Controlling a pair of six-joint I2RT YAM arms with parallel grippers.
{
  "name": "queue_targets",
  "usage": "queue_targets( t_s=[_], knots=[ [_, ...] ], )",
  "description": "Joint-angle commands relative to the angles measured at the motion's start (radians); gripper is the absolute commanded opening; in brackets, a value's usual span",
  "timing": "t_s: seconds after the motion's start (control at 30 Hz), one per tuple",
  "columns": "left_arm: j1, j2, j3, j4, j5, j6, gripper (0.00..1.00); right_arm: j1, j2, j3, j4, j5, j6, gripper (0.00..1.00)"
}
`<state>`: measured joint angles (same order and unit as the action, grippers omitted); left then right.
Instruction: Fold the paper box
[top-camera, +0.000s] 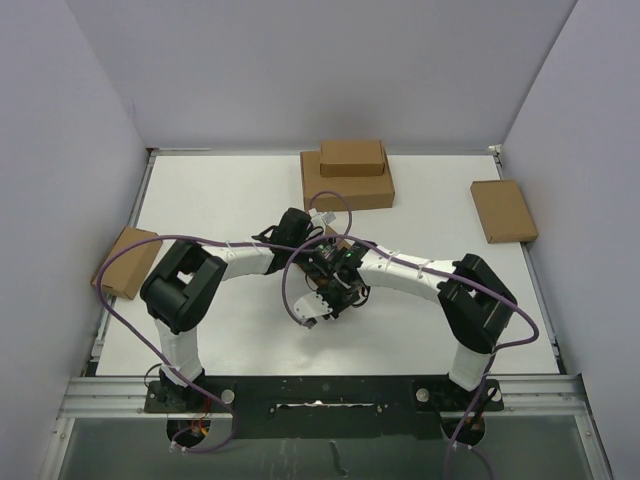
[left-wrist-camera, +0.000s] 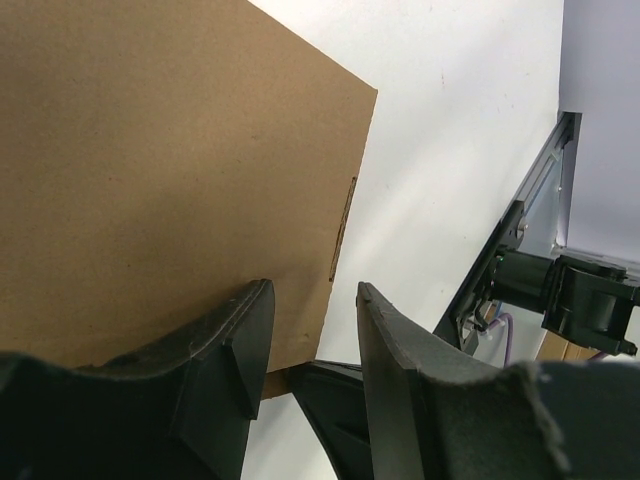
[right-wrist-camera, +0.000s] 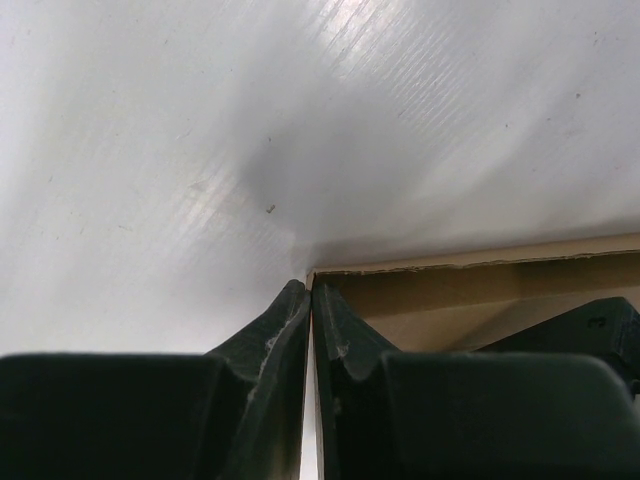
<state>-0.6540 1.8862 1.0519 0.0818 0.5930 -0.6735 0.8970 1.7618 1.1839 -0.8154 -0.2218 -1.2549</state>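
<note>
The paper box is brown corrugated cardboard, mostly hidden under both wrists in the top view, where only a sliver (top-camera: 337, 240) shows. In the left wrist view its flat panel (left-wrist-camera: 170, 170) fills the upper left. My left gripper (left-wrist-camera: 312, 345) is open, with the panel's lower corner edge reaching between its fingers. In the right wrist view the box's inside wall and corner (right-wrist-camera: 470, 290) show at the lower right. My right gripper (right-wrist-camera: 310, 292) is shut on the thin upright edge of the box at that corner. Both grippers meet at the table's middle (top-camera: 330, 262).
A stack of two brown boxes (top-camera: 347, 178) stands at the back centre. Another brown box (top-camera: 503, 210) lies at the right edge and one (top-camera: 127, 262) at the left edge. Purple cables (top-camera: 300, 270) loop over the arms. The metal rail (top-camera: 320, 385) runs along the near edge.
</note>
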Motion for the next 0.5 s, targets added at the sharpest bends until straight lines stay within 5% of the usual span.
queue_targets(
  t_s=[0.0, 0.47],
  knots=[
    [-0.006, 0.041, 0.014, -0.027, 0.002, 0.008, 0.39, 0.013, -0.004, 0.045, 0.054, -0.001, -0.035, 0.08],
    [0.023, -0.079, 0.009, 0.029, -0.010, -0.051, 0.42, -0.080, -0.199, -0.040, 0.052, -0.167, -0.003, 0.34]
  ],
)
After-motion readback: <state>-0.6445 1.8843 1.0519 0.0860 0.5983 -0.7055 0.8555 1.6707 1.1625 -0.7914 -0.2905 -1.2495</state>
